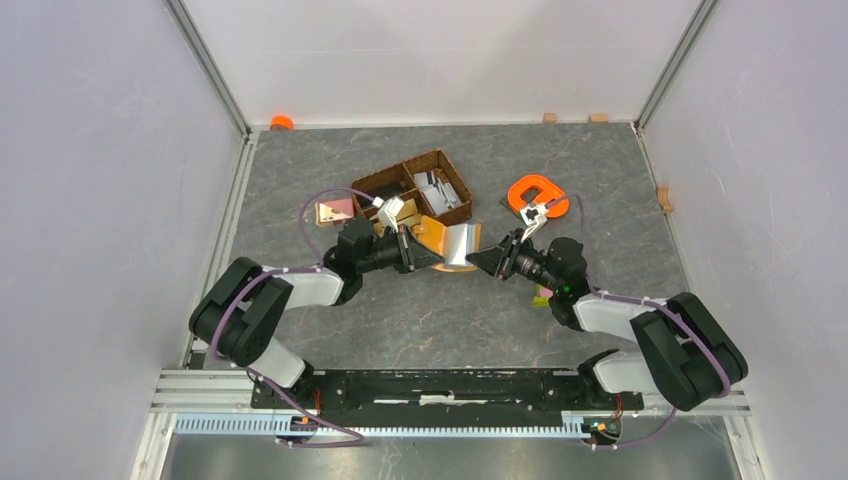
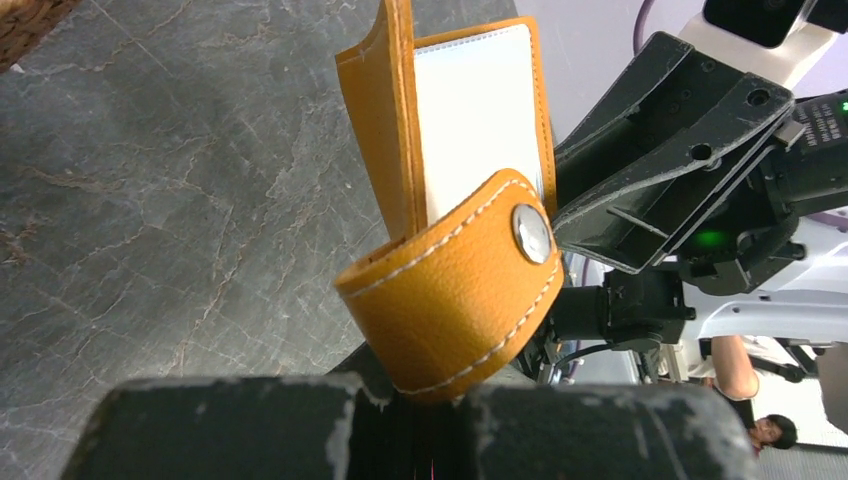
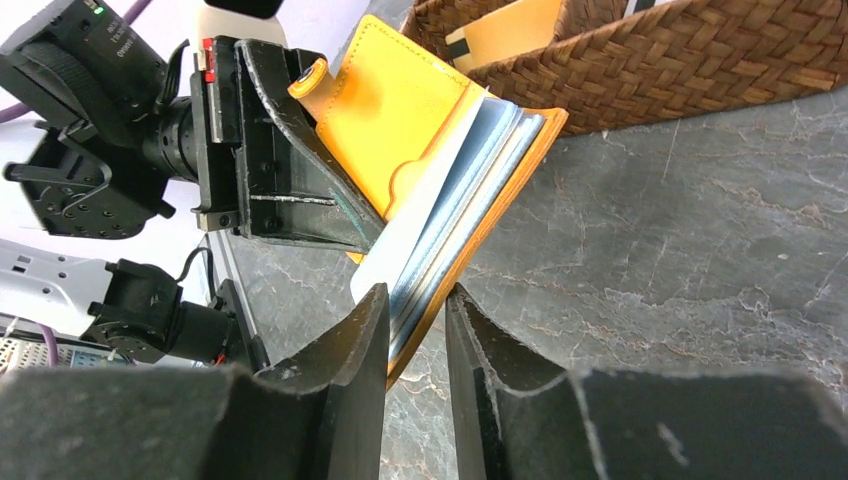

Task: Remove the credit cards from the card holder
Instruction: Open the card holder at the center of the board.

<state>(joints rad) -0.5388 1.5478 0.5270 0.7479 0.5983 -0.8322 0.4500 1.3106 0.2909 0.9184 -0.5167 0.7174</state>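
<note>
Nearest the lens from above, at 6 o'clock: bases of two arms, reaching in to meet at centre. Between them, lifted off the table, one holder (image 1: 452, 243), opened. At its 9 o'clock, left gripper (image 1: 405, 250); at its 3 o'clock, right gripper (image 1: 492, 260). At 12 o'clock of it, one basket (image 1: 440, 158) with three compartments; at 2 o'clock, one orange ring (image 1: 535, 190).

Left wrist next. At 6 o'clock, fingers (image 2: 230, 435) pressed together on the tab (image 2: 450, 300), with one snap (image 2: 531, 233) on it. Toward 12 o'clock, one white card (image 2: 478, 110) showing inside the orange cover. At 3 o'clock, right gripper close against the far side.

Right wrist last. At 6 o'clock, two fingers pinching the holder's free edge, with blue leaves (image 3: 470, 190) and back cover caught between them. Leaves too tightly stacked to count. Same single card running down to the 7 o'clock finger. At 10 o'clock, left gripper clamped on the front cover.

Step in hand, by judgement: holding the holder open and steady, no card out yet. Next move likely calls for releasing the leaves, re-gripping on the card alone, then drawing it along its pocket toward 3 o'clock while the left holds firm.
</note>
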